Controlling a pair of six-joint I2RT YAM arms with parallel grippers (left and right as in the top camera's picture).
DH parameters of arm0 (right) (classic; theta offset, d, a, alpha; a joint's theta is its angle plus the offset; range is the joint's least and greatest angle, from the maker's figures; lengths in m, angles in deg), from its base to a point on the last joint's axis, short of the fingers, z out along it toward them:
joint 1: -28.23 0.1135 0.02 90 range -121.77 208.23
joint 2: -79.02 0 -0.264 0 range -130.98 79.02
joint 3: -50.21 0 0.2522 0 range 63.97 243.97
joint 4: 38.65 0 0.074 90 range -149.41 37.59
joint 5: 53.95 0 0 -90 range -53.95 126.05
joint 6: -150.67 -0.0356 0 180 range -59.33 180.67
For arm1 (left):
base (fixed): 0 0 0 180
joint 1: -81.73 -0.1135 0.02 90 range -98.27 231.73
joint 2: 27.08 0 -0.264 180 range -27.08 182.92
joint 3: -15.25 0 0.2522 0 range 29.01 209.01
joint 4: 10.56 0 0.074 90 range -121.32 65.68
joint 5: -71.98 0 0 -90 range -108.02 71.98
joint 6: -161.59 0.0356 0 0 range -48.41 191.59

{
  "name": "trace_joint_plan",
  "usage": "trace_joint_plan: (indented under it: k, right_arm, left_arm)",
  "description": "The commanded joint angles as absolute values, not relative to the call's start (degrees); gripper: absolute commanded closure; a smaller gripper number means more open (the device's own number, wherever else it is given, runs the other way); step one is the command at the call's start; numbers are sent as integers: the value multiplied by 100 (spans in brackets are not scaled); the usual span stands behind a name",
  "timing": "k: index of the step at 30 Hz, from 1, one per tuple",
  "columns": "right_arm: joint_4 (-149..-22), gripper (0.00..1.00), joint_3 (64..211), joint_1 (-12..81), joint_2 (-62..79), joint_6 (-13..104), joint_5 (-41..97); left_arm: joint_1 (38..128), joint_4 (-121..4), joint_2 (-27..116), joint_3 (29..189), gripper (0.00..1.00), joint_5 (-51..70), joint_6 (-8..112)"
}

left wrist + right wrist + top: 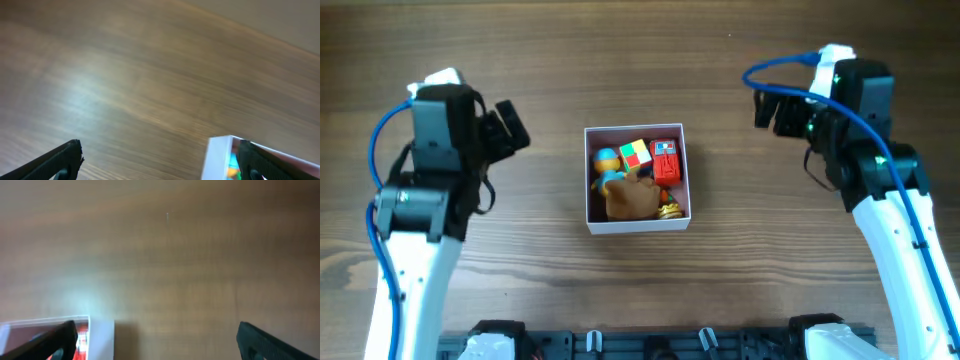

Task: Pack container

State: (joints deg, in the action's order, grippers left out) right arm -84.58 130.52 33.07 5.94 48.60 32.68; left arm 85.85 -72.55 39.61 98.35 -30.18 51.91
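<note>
The container (589, 178), a square white-walled box, sits at the table's middle. It holds several small toys: a multicoloured cube (635, 154), a red block (666, 160), a blue and yellow figure (607, 162) and a brown plush (632, 198). My left gripper (510, 127) is open and empty, left of the box and apart from it. My right gripper (770, 108) is open and empty, up and to the right of the box. A corner of the box shows in the left wrist view (218, 156) and in the right wrist view (100, 339).
The table is brown wood (640, 60). A dark rail with fittings (650, 345) runs along the front edge. Blue cables (775, 68) loop over both arms.
</note>
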Motion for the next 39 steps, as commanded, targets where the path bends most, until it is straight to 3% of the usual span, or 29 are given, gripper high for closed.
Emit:
trace_joint_plan:
  k: [1, 7, 14, 18, 21, 25, 29, 34, 37, 39]
  right_arm:
    - [-8020, 0, 13141, 3316, 592, 4873, 3414]
    - [-8945, 0, 12910, 3316, 1409, 4700, 4063]
    - [-9697, 0, 11533, 3331, 4115, 4698, 4120]
    - [-10790, 0, 10999, 3331, 5566, 4713, 4120]
    - [-11087, 0, 10846, 3331, 5883, 4940, 4129]
    - [-10892, 0, 10706, 3331, 5855, 4999, 4662]
    - [-10645, 0, 10462, 3502, 5859, 5187, 4769]
    - [-10283, 0, 10433, 3609, 5857, 4757, 5023]
    - [-10108, 0, 10293, 3609, 5851, 4547, 5198]
    - [-10023, 0, 10282, 3609, 5851, 4545, 5196]
  left_arm:
    - [8402, -7209, 4252, 9846, 0, -2920, 5029]
    - [8437, -7342, 3983, 9645, 0, -2769, 4734]
    - [9322, -6332, 1813, 7558, 0, -2721, 5257]
    - [10004, -6599, 392, 6952, 0, -3757, 5788]
    - [10059, -7132, 97, 6714, 0, -3810, 5788]
    - [10034, -6562, 235, 6410, 0, -4186, 5775]
    - [9748, -5408, 283, 5949, 0, -4148, 5775]
    - [8786, -5102, 294, 5774, 0, -3862, 5801]
    - [7812, -4982, 296, 5724, 0, -2719, 6223]
    - [7611, -4925, 291, 5724, 0, -2583, 6223]
